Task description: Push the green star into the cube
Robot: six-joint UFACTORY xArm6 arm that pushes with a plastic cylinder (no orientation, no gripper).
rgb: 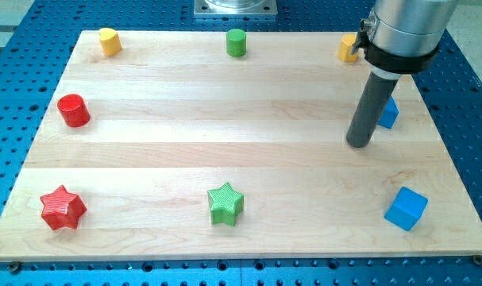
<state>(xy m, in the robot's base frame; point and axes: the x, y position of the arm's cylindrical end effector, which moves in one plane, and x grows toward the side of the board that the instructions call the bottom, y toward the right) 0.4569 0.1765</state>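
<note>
The green star (225, 204) lies near the view's bottom, at the middle of the wooden board (225, 119). The blue cube (405, 208) lies at the view's bottom right. My tip (357, 144) rests on the board at the right, well above and to the left of the cube and far right of the star, touching neither. A second blue block (390, 113) sits just right of the rod, partly hidden by it.
A red star (63, 208) is at the bottom left and a red cylinder (73, 110) at the left. Along the top are a yellow block (109, 41), a green cylinder (237, 42) and a yellow block (348, 48) partly behind the arm.
</note>
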